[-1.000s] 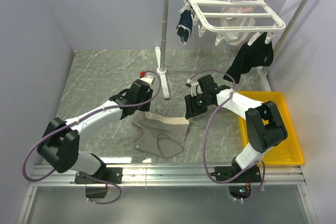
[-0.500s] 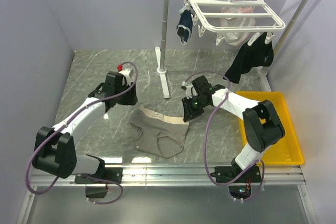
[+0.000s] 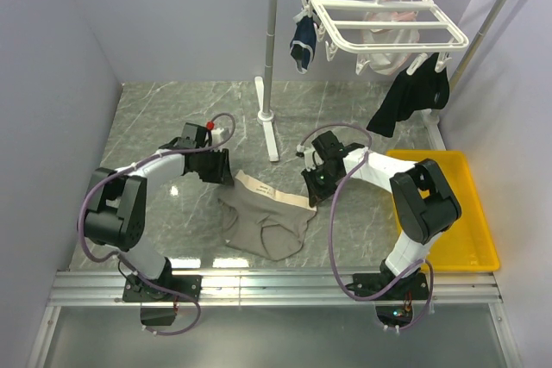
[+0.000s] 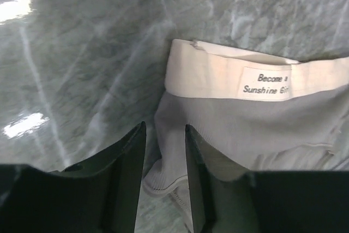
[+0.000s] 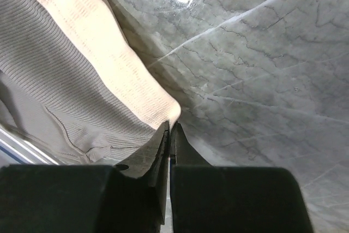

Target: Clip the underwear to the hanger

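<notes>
The taupe underwear [image 3: 263,221] lies flat on the marble floor, its beige waistband [image 3: 272,193] towards the back. My left gripper [image 3: 222,170] is at the waistband's left end. In the left wrist view it [image 4: 165,135] is open, its fingers [image 4: 128,162] straddling the underwear's [image 4: 240,129] side edge below the labelled waistband. My right gripper [image 3: 312,192] is at the waistband's right end. In the right wrist view it [image 5: 170,126] is shut, pinching the waistband corner [image 5: 152,102]. The white hanger [image 3: 379,15] hangs high at the back right.
A grey pole stand [image 3: 269,84] rises just behind the underwear, its base between the arms. Navy briefs [image 3: 304,40], a black garment [image 3: 414,96] and a pink item [image 3: 388,36] hang from the hanger. A yellow tray [image 3: 448,213] sits at the right.
My left gripper swung away to the back left, then came back down onto the waistband's left end. My right gripper stayed at the right end. The waistband shifted slightly.
</notes>
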Motion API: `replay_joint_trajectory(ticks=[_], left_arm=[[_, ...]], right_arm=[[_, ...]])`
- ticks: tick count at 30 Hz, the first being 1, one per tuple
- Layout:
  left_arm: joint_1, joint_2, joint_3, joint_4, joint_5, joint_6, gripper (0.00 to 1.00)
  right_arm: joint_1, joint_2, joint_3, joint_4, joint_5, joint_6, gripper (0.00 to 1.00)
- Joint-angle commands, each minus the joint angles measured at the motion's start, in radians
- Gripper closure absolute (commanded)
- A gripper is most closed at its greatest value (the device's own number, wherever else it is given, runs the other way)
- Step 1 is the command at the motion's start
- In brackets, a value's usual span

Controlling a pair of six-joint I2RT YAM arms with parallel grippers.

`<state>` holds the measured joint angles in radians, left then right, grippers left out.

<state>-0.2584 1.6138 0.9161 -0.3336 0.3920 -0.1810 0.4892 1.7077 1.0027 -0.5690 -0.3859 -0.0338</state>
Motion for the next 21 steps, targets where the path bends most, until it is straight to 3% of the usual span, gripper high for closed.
replay_joint_trajectory(ticks=[1,5,10,13,14,16,21], left_arm=[[-0.002,0.015,0.036,0.07,0.113,-0.023,0.59],[-0.021,0.043,0.018,0.094,0.096,-0.031,0.52],[-0.056,0.095,0.009,0.129,0.05,-0.054,0.54],[-0.077,0.116,0.013,0.14,0.047,-0.067,0.64],[-0.088,0.113,0.023,0.137,0.035,-0.063,0.84],[-0.096,0.066,0.029,0.116,-0.007,-0.049,1.0],[-0.114,-0.183,0.026,0.033,-0.269,-0.009,1.0]], right_arm=[[-0.001,0.003,-0.001,0.02,0.028,-0.041,1.0],[0.0,0.013,0.005,0.024,0.018,-0.043,1.0],[-0.001,0.018,0.01,0.032,0.002,-0.038,1.0],[-0.001,0.02,0.011,0.038,-0.004,-0.037,1.0],[0.0,0.017,0.011,0.04,-0.004,-0.037,1.0],[-0.001,0.006,0.019,0.044,-0.008,-0.037,1.0],[-0.006,-0.04,0.031,0.104,-0.007,-0.012,1.0]])
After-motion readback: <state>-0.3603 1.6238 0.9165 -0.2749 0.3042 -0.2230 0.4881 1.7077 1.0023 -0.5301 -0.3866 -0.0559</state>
